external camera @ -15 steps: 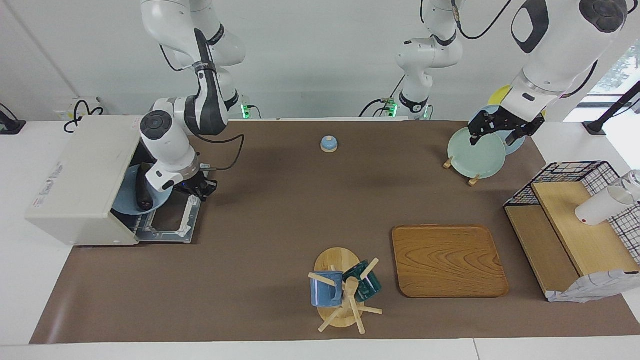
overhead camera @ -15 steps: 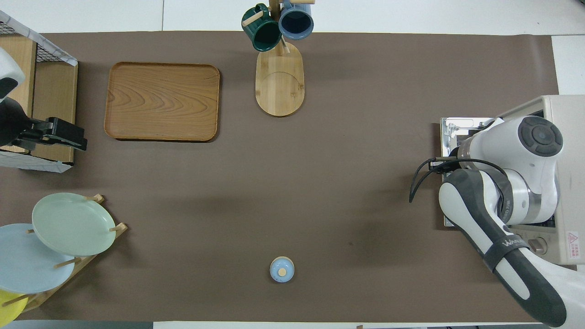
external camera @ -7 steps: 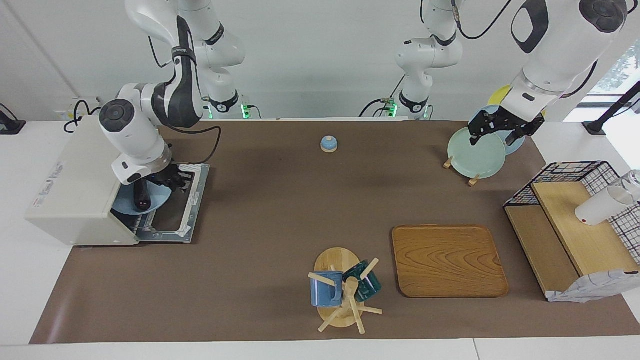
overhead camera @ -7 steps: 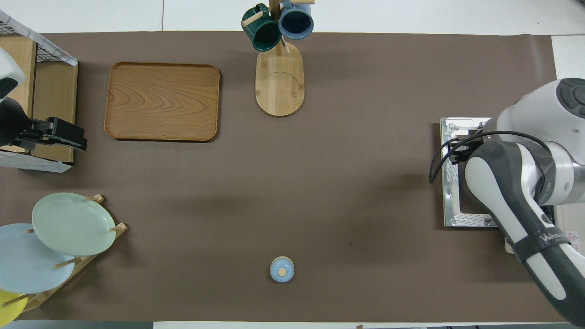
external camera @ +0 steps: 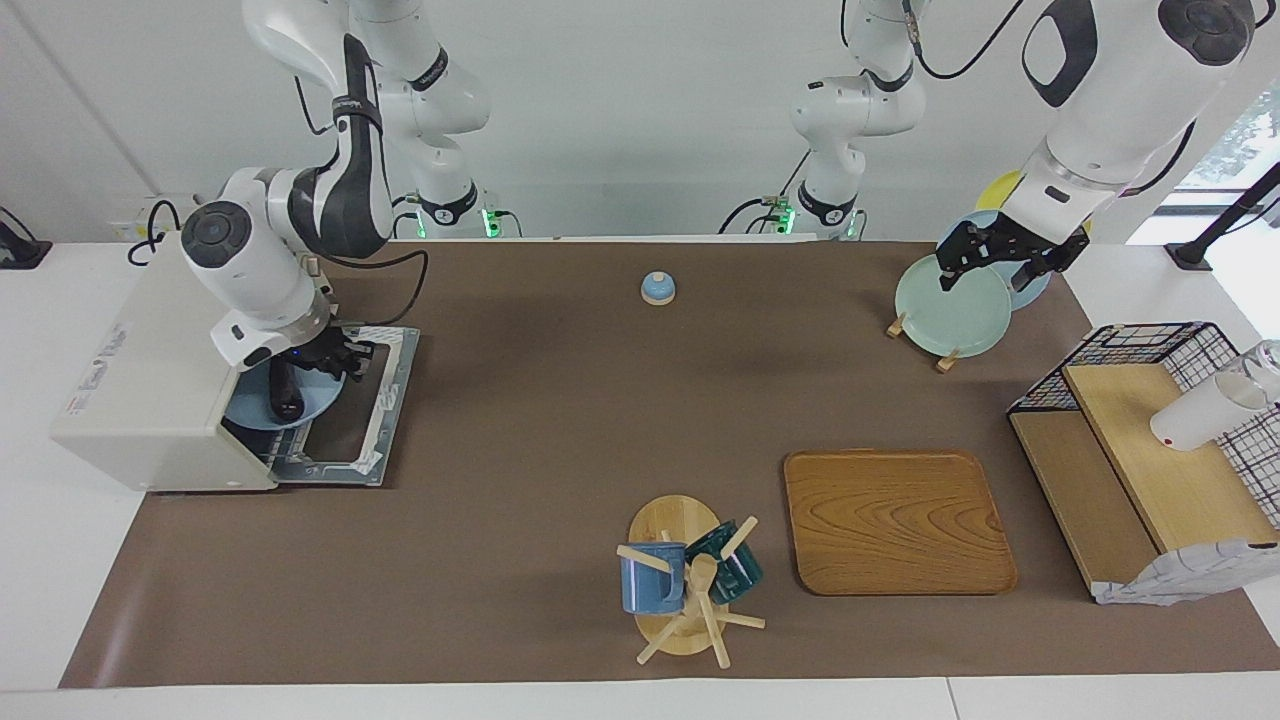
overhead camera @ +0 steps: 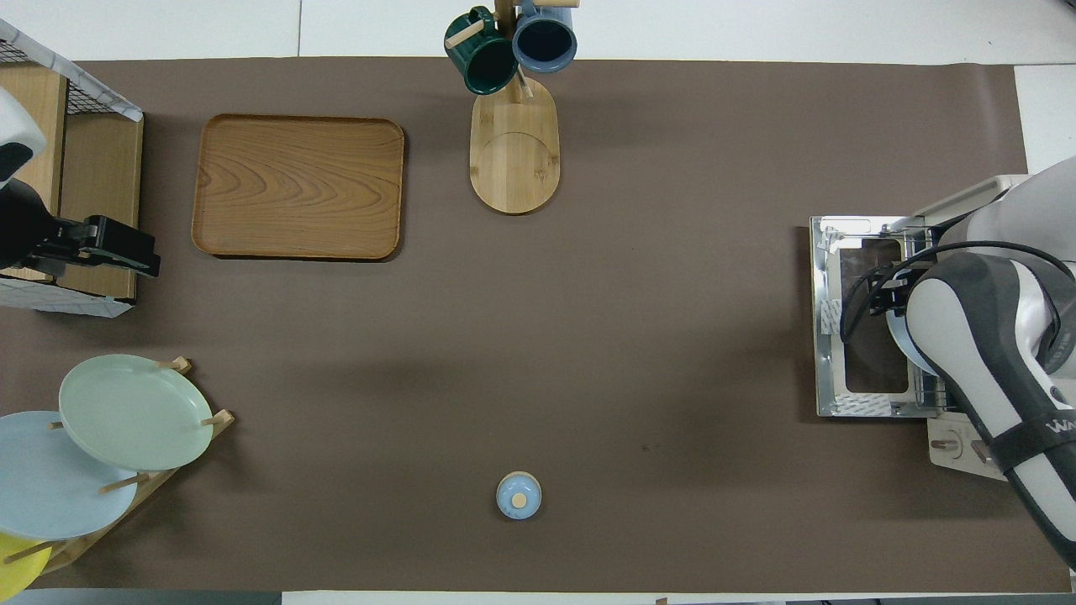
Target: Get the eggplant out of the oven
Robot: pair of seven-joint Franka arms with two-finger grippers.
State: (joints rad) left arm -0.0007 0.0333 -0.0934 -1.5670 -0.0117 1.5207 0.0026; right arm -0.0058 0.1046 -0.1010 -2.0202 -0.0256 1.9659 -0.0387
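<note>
Over the last second the right arm has swung its wrist from the edge of the dropped door in toward the mouth of the oven (external camera: 150, 360), at the middle left of the facing view, and its right gripper (external camera: 335, 358) now hangs just over the blue plate (external camera: 305, 408) on the rack; I take that to mean it is lining up for the grasp, with the pick itself not yet made. The eggplant (external camera: 285, 390) lies on that plate at the oven's opening, a long, dark, glossy thing, smooth-skinned and rounded at the end that points out toward the door. The right gripper's fingers are partly open, and I see nothing lifted in them. In the overhead view the arm's grey and white forearm covers most of the opening at the middle right, so only a sliver of the plate shows there. The oven is a boxy off-white metal case, matte and flat-sided; its door (external camera: 350, 420) lies folded flat on the brown mat, dark glass in a bright metal frame. The left gripper (external camera: 1003, 262) waits at the upper right of the facing view to one side of the pale green plate (external camera: 950, 310) in the wooden rack, its black fingers parted and holding nothing. The eggplant's slick curved skin looks likely to slip unless gripped across its middle.
</note>
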